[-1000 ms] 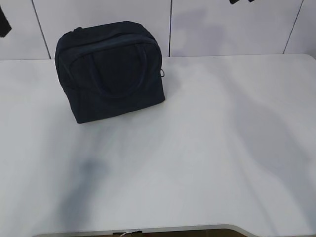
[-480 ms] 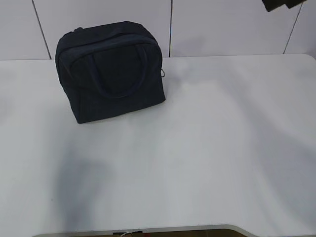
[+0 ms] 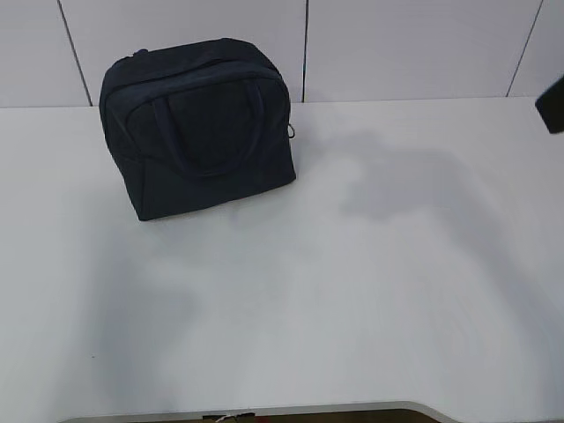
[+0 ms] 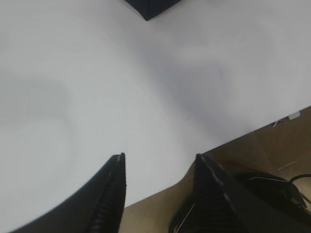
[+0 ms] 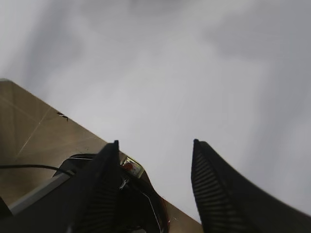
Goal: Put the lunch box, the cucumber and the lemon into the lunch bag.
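The dark navy lunch bag (image 3: pixel 198 123) stands upright at the back left of the white table (image 3: pixel 352 291), one loop handle lying against its front. One corner of the lunch bag (image 4: pixel 150 7) shows at the top of the left wrist view. The lunch box, the cucumber and the lemon are out of view. My left gripper (image 4: pixel 159 156) hangs open over the table's front edge, nothing between its fingers. Open and empty too, my right gripper (image 5: pixel 155 142) hovers above the table's edge. In the exterior view only a dark part of the right arm (image 3: pixel 552 104) shows at the right border.
A pale panelled wall (image 3: pixel 405 44) rises behind the table. Below the table's front edge lie brown floor (image 4: pixel 272 145) and dark equipment with cables (image 4: pixel 265 187); a dark device (image 5: pixel 131 194) sits under the edge in the right wrist view.
The dark part of the right arm has dropped from the top right corner to the right border of the exterior view, and the shadows on the table have shifted. The bag has not moved.
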Tool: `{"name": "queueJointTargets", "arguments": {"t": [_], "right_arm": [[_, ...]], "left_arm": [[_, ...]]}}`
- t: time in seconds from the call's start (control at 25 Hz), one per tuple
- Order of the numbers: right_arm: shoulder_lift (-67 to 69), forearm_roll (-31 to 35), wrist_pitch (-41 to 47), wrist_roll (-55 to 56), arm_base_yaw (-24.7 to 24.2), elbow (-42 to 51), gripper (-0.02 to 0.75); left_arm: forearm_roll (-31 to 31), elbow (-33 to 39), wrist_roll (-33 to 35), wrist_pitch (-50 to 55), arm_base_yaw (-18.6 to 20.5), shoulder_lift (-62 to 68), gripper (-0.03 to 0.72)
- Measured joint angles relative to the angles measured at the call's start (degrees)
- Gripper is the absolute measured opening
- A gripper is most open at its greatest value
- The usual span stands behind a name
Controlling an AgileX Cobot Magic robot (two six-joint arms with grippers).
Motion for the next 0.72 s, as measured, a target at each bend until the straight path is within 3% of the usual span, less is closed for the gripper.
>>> {"name": "queueJointTargets", "arguments": {"t": [0.32, 0.72], "right_arm": [[-15.51, 1.26, -2.42, -4.95, 0.0, 12.17, 0.392], [-30.83, 1.73, -3.24, -3.82, 0.0, 25.72, 0.392]], "left_arm": [[-1.73, 10.59, -1.77, 0.0, 0.0, -16.74, 0.338], [-2.26, 13.59, -3.27, 0.57, 0.0, -25.19, 0.338]]}}
